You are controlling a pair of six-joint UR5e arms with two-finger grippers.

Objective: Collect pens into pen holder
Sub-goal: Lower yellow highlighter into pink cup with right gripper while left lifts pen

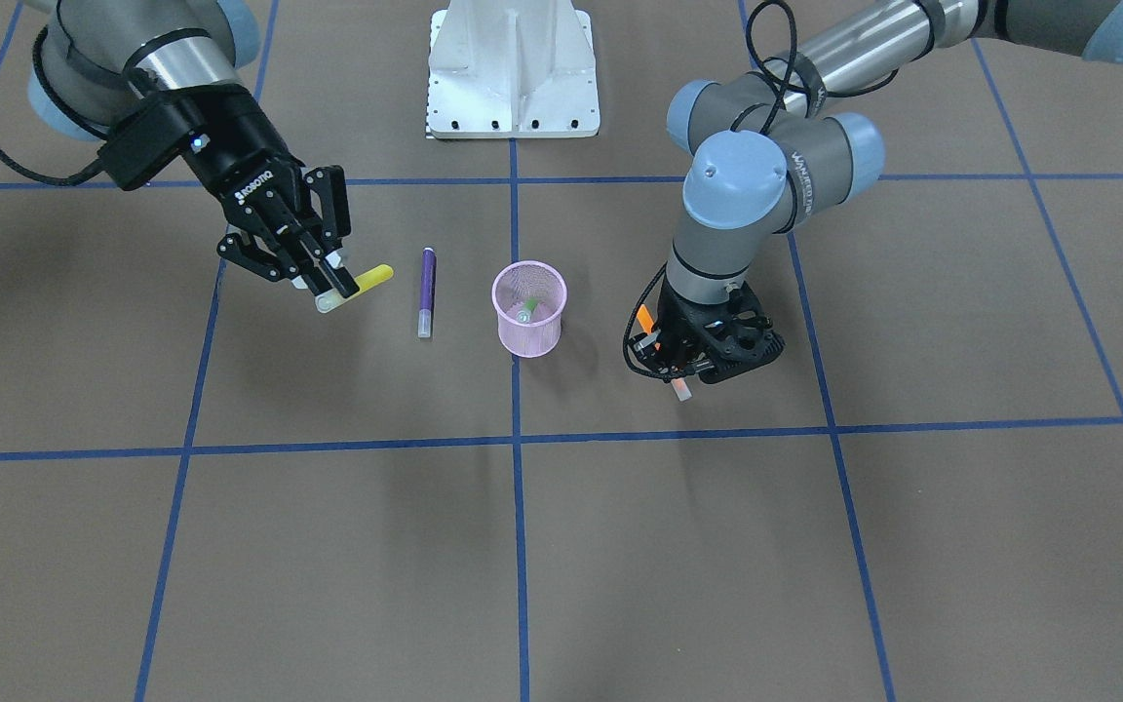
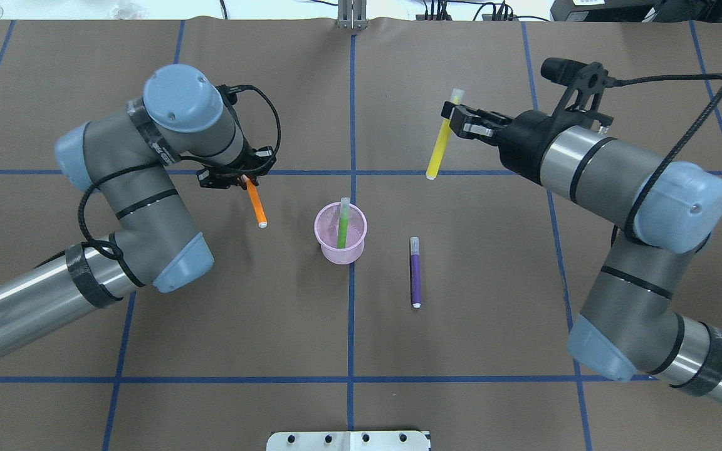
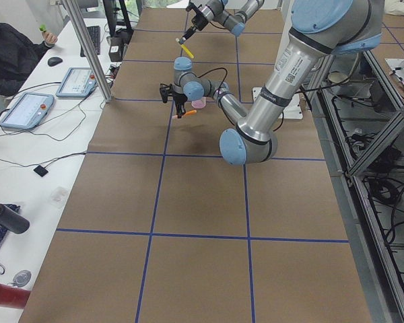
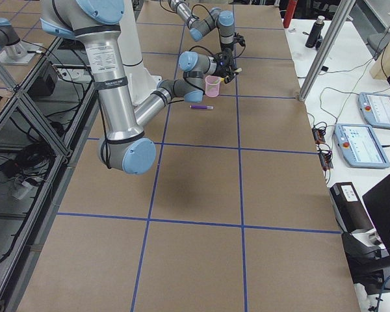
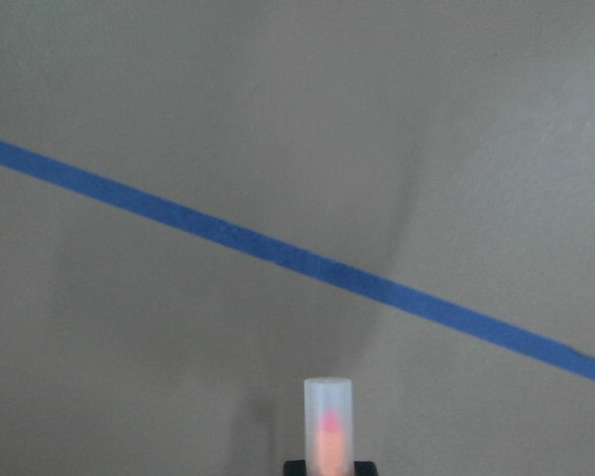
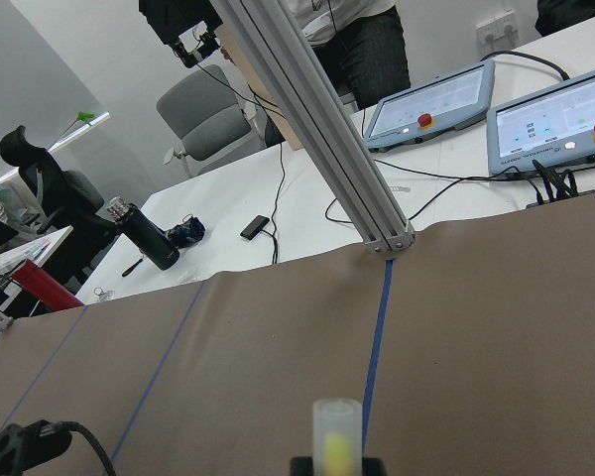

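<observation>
The left end effector point(image 2: 235, 180) grips the tilted orange pen point(image 2: 255, 205); the pink mesh pen holder point(image 2: 336, 254), mid-worktop point(image 2: 210, 326) with the green pen point(image 2: 342, 227) inside, lies near, toward the right edge. The right end effector point(image 2: 455, 119), clamped on the yellow pen point(image 2: 439, 148), hangs farther away toward the far edge. The purple pen point(image 2: 415, 275) lies flat, pointing near-to-far.

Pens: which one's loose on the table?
Purple pen, flat beside the pen holder. Green pen stands inside it; left gripper holds the orange pen, right gripper the yellow pen.

Brown table point(image 2: 210, 326), blue tape grid point(image 2: 351, 326); pink pen holder point(image 2: 331, 252) upright, purple pen point(image 2: 415, 275) flat nearby.
</observation>
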